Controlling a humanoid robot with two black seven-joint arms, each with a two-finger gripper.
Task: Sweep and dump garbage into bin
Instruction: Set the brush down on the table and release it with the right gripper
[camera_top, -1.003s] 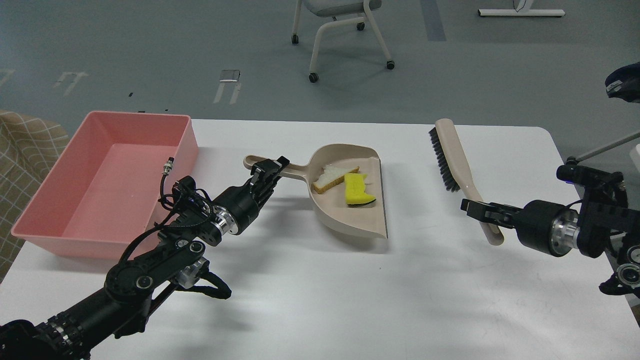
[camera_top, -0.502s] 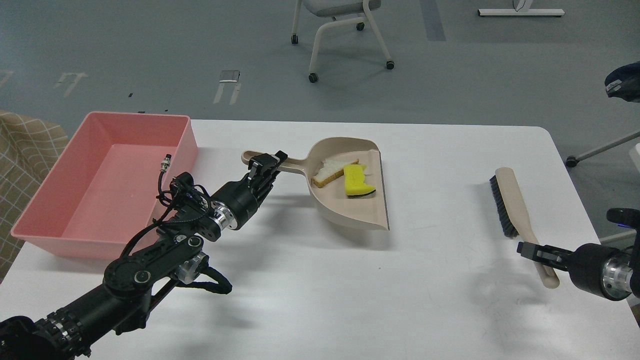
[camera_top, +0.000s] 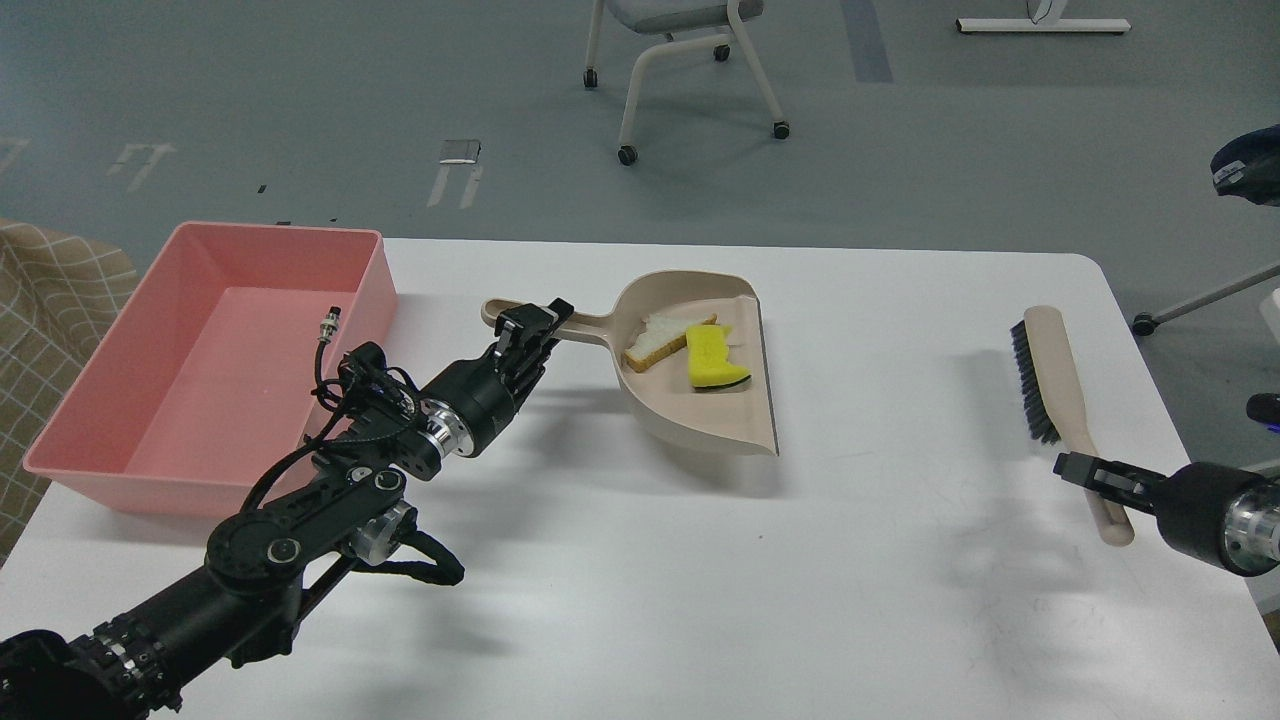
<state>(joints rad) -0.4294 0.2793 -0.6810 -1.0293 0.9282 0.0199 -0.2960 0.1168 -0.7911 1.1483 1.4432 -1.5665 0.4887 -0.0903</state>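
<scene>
The beige dustpan (camera_top: 700, 420) is held off the white table (camera_top: 640, 600), casting a shadow under it. In it lie the yellow sponge chunk (camera_top: 712, 358) and the white bread slice (camera_top: 662, 337). My left gripper (camera_top: 530, 330) is shut on the dustpan's handle (camera_top: 585, 327). The pink bin (camera_top: 210, 360) stands at the left, with nothing in it. My right gripper (camera_top: 1090, 475) is shut on the handle of the beige brush (camera_top: 1050, 375) at the table's right side, bristles facing left.
A white chair (camera_top: 680, 60) on wheels stands on the floor beyond the table. A checked fabric (camera_top: 50, 290) lies left of the bin. The table's right edge is close to the brush.
My right gripper carried the brush from beside the dustpan to the table's right edge. My left gripper raised the dustpan slightly, the garbage still in it.
</scene>
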